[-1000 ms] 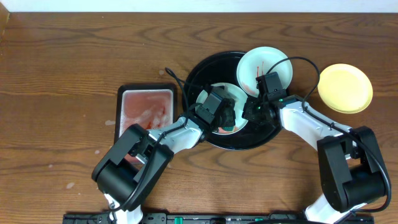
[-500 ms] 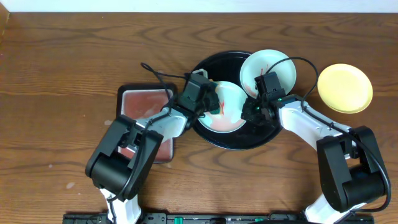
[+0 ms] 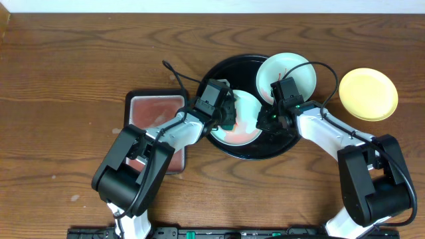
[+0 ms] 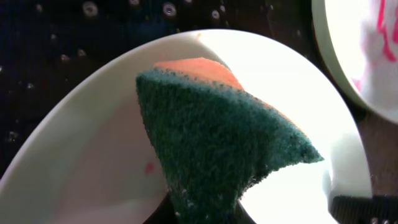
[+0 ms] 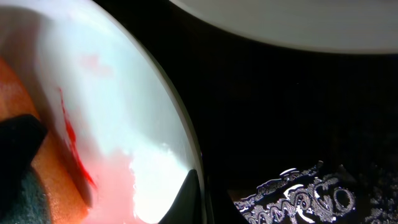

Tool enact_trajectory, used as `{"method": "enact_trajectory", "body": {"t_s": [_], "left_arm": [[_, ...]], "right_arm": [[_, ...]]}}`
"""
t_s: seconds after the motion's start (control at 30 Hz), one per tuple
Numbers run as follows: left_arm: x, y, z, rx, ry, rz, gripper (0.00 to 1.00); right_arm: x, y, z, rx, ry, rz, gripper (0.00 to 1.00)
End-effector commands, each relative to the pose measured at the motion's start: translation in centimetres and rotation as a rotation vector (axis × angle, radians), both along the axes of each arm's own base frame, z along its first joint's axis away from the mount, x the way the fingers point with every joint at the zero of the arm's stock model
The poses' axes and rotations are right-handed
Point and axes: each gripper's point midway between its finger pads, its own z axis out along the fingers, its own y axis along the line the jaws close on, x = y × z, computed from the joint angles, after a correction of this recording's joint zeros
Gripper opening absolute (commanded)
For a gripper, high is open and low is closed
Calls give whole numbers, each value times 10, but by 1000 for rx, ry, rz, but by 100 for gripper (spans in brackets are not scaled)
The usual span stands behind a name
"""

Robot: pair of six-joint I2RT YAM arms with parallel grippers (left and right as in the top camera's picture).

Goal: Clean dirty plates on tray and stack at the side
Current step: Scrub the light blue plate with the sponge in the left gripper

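A pale mint plate (image 3: 247,126), wet with pink sauce, lies in the black tray (image 3: 219,72). My left gripper (image 3: 228,117) is shut on a green and orange sponge (image 4: 217,143), which it presses onto that plate (image 4: 280,93). My right gripper (image 3: 267,120) is shut on the plate's right rim (image 5: 124,106), with one dark finger (image 5: 189,199) lying over the edge. A second mint plate (image 3: 285,74) with red smears rests on the tray's upper right rim. The pale yellow plate (image 3: 368,93) sits on the table to the right.
A small rectangular black-rimmed tray (image 3: 155,109) with a pinkish inside lies left of the round tray, partly under my left arm. Patterned black tray floor (image 5: 298,193) shows beside the held plate.
My left gripper has swept the sponge across the plate, up and to the left, then a little way back. The right gripper has kept its hold on the rim.
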Motion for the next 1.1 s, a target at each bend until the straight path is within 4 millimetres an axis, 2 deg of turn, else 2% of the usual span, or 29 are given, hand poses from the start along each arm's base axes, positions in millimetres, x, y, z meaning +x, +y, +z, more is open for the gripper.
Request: {"method": "enact_trajectory", "body": {"t_s": [0.0,0.13,0.23,0.37,0.63,0.83,1.07], "left_arm": [[-16,21,-25,191,26,-101,7],[-17,17,-16,342,-27,-228,7],[-20,11,-15,368,-46,-275,7],[-24,1,-14,361,-60,-296,7],[-15,-32,-2,272,-159,-328,8],[-3,-40,-11,242,-197,-319,7],[32,-30,8,248,-298,-228,7]], "right_arm": [[-13,2,-15,-27,50,30,1],[-13,2,-15,-27,50,30,1],[-13,2,-15,-27,50,30,1],[-13,2,-15,-26,50,30,1],[-13,2,-15,-26,50,30,1],[-16,2,-15,-32,59,39,1],[-20,2,-16,-40,68,57,1]]}}
